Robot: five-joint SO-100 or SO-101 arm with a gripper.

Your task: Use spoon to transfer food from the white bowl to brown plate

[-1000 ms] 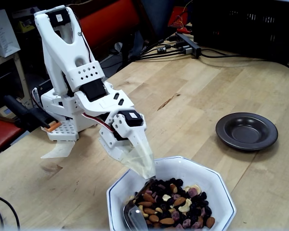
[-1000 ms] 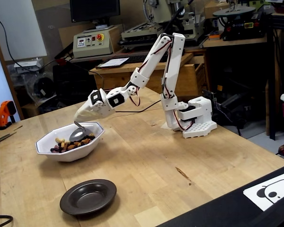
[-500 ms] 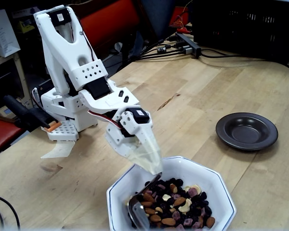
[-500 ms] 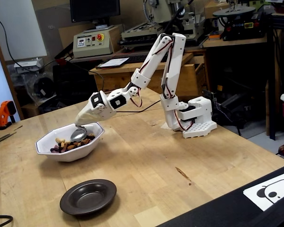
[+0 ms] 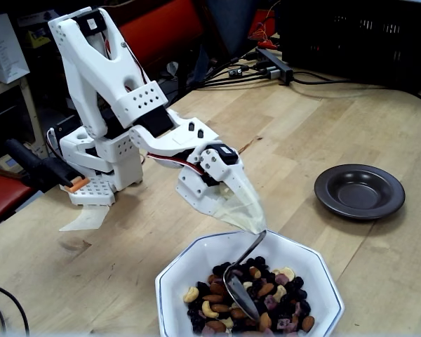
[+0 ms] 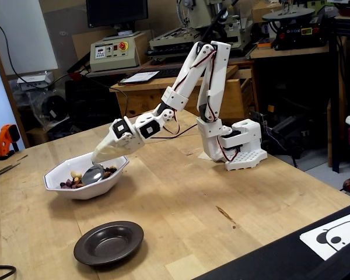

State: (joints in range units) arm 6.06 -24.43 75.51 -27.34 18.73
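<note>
The white bowl (image 5: 318, 272) sits at the near edge of a fixed view, holding the food (image 5: 282, 295), a mix of nuts and dark dried fruit. My gripper (image 5: 257, 224), wrapped in cream tape, hangs over the bowl's back rim and is shut on the spoon (image 5: 238, 293). The spoon's thin handle slants down and its oval end lies in the middle of the food. The brown plate (image 5: 359, 191) stands bare to the right. In another fixed view the gripper (image 6: 101, 158) holds the spoon (image 6: 93, 174) down in the white bowl (image 6: 84, 189), with the brown plate (image 6: 109, 242) in front.
The arm's white base (image 5: 91, 175) stands at the table's left; in the other fixed view that base (image 6: 239, 149) is at right. A power strip with cables (image 5: 274, 64) lies at the back. A black mat (image 6: 291, 256) covers the near right corner.
The gripper has moved from the bowl's left rim towards its middle. The spoon swept through the food to the centre, uncovering cashews at the left side.
</note>
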